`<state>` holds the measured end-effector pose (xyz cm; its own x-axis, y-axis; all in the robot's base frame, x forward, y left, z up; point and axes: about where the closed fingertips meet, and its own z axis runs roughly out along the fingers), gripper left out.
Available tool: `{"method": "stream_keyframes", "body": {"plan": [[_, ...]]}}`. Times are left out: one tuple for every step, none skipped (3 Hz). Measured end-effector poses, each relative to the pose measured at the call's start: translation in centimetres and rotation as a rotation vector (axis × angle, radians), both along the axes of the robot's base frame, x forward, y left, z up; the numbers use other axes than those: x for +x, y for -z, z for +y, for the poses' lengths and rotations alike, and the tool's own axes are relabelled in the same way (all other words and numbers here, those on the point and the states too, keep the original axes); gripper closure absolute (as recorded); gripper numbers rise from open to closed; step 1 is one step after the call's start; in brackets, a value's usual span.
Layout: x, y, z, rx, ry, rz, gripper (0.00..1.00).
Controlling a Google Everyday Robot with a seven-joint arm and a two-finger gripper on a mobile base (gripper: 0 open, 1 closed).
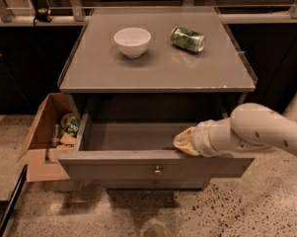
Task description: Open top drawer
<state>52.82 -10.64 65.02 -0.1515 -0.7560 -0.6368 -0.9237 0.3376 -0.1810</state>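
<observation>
The top drawer (113, 168) stands pulled out from under the grey cabinet top, its shallow grey tray showing bare inside. A small round metal knob (158, 170) sits in the middle of its flat front. My gripper (184, 143) reaches in from the right on a white arm and rests at the drawer's front right rim, just above the front panel. Below it, a narrower grey drawer front (155, 185) shows only as a thin strip.
On the cabinet top (158, 68) stand a white bowl (132, 41) and a green can (187, 38) lying on its side. An open cardboard box (45, 132) with packets stands on the floor at the left. Speckled floor lies in front.
</observation>
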Motion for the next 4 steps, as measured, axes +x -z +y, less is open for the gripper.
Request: {"method": "stream_keyframes", "body": {"plan": [[-0.7, 0.2, 0.1, 0.007, 0.000, 0.005, 1.00], [-2.7, 1.2, 0.2, 0.022, -0.002, 0.018, 1.00], [-2.7, 1.0, 0.2, 0.022, -0.002, 0.018, 1.00], [-2.7, 1.0, 0.2, 0.023, -0.002, 0.018, 0.86]]}}
